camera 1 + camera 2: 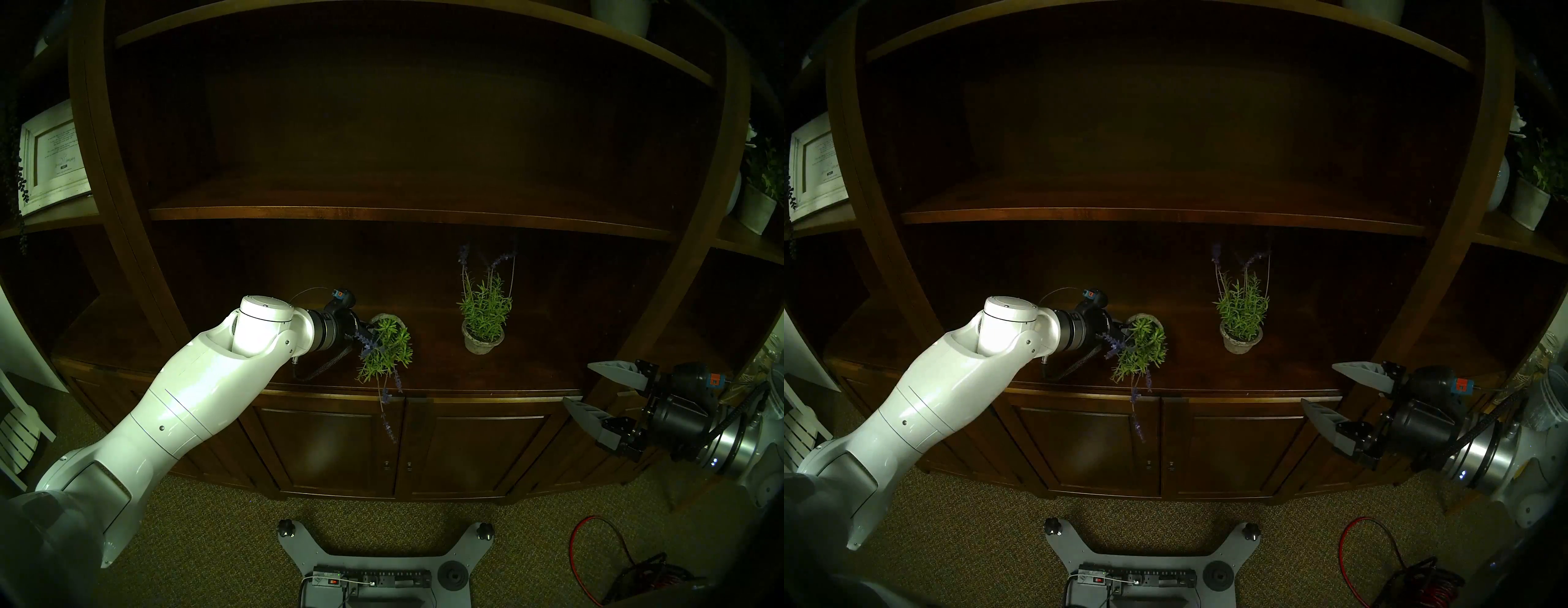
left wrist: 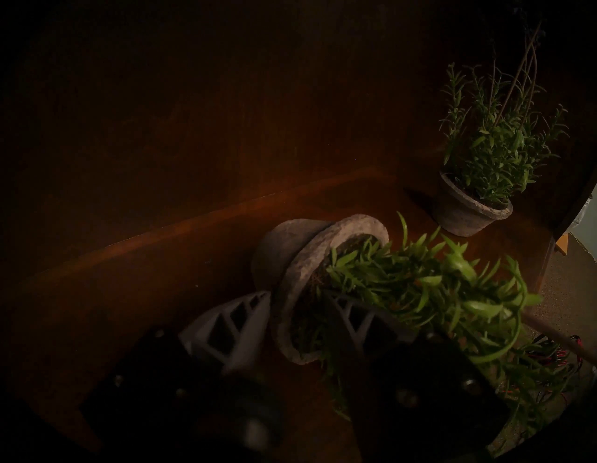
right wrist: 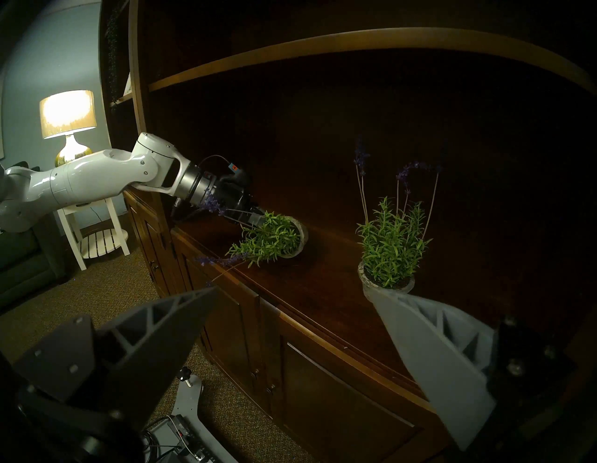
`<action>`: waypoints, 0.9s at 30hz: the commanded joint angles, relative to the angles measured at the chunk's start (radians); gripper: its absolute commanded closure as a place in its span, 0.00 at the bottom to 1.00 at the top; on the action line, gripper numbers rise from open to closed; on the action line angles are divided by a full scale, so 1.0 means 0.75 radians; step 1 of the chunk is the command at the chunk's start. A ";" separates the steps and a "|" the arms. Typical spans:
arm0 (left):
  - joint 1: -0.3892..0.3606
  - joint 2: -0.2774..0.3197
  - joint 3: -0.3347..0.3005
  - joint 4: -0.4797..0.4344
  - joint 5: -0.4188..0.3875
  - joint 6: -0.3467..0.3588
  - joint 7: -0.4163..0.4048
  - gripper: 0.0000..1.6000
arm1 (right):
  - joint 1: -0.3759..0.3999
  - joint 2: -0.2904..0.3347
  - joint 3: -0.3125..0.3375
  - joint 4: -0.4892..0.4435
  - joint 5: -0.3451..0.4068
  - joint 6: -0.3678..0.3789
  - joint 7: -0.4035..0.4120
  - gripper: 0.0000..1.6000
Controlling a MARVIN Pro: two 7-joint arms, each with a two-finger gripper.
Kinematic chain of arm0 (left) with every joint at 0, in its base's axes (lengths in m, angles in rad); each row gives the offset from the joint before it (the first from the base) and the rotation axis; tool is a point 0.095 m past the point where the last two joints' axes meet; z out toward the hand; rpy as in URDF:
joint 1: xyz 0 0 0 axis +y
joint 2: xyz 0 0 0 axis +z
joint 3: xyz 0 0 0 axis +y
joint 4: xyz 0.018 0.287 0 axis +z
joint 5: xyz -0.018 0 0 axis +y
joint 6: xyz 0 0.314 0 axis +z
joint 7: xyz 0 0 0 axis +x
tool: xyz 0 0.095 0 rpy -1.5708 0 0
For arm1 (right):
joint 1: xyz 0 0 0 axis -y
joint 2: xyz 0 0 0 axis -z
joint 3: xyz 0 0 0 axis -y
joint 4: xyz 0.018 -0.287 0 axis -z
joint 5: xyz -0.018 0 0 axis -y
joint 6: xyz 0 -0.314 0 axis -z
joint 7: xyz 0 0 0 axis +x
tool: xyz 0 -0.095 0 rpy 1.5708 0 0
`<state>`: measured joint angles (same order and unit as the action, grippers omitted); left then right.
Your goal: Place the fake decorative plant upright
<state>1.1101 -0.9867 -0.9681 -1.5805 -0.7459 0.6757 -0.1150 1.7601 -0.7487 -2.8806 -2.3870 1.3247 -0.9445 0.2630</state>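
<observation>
The fake plant [image 1: 386,352] lies on its side on the dark wooden cabinet top [image 1: 530,365], its grey stone pot [image 2: 300,274] mouth toward the front and its purple flower stems [image 1: 388,420] hanging over the front edge. My left gripper [image 2: 297,294] straddles the near pot rim: one finger [image 2: 239,323] lies against the outside, the other finger [image 2: 349,320] is inside among the leaves, and a dark gap still shows at the inner wall. My right gripper [image 1: 579,384] hangs open and empty off the cabinet's right front.
A second potted plant [image 1: 483,322] of the same kind stands upright to the right of the fallen one. A shelf board [image 1: 382,212] runs low overhead. Cabinet side posts [image 1: 662,297] flank the bay. A lit lamp [image 3: 68,113] stands on a white side table at left.
</observation>
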 commanded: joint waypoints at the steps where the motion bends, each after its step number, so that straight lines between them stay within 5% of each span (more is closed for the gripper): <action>1: -0.037 -0.009 0.003 0.003 0.013 -0.014 -0.012 0.63 | 0.005 0.000 0.001 0.002 0.002 -0.021 -0.004 0.00; 8: -0.027 -0.017 0.009 0.012 0.031 -0.007 -0.006 1.00 | 0.004 -0.003 0.001 0.009 0.013 -0.021 0.007 0.00; 17: 0.009 -0.008 -0.009 -0.022 0.010 0.025 0.000 1.00 | 0.011 -0.017 0.001 0.008 0.028 -0.021 0.026 0.00; 27: 0.053 -0.107 -0.172 -0.101 -0.181 0.189 0.125 1.00 | 0.019 -0.029 0.001 0.003 0.042 -0.021 0.043 0.00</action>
<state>1.1480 -1.0053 -1.0252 -1.6111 -0.7903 0.7539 -0.0652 1.7618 -0.7618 -2.8806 -2.3809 1.3538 -0.9446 0.2936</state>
